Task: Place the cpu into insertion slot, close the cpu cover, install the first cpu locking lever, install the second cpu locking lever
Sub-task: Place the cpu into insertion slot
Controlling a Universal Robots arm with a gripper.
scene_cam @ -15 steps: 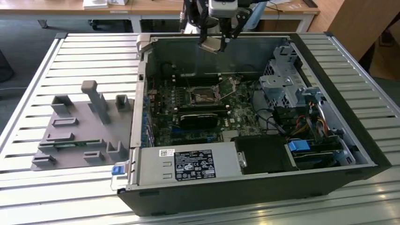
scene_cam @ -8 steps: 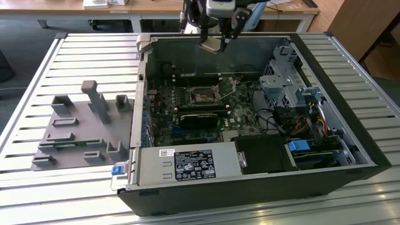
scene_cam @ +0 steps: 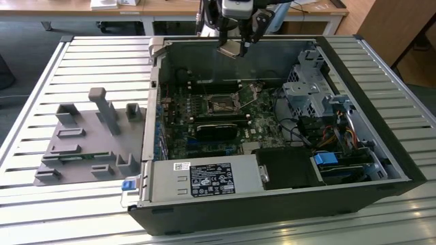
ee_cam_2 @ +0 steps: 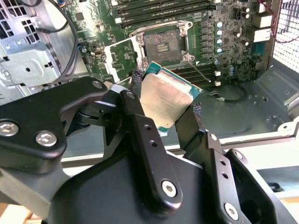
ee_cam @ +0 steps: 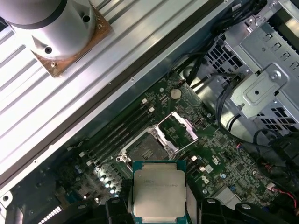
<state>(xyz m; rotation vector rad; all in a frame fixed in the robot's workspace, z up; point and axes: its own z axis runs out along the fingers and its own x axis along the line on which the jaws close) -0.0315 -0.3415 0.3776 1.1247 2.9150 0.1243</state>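
Gripper (ee_cam_2: 166, 97): pinches the cpu (ee_cam_2: 164, 100) by two opposite edges, raised well clear of the insertion slot (ee_cam_2: 163, 44) and tilted against it. Probably handles light and stiff, yet fragile on the underside. Better to take hold only at the edges, as now, never on the contact face. Smooth metal; may slip under a loose pinch. Looks like a small flat square, with a dull silvery-grey metal top and a thin green rim around. Not yet seated in the insertion slot. Slot open and bare, with the cpu cover (ee_cam: 188, 127) swung up just beside it.
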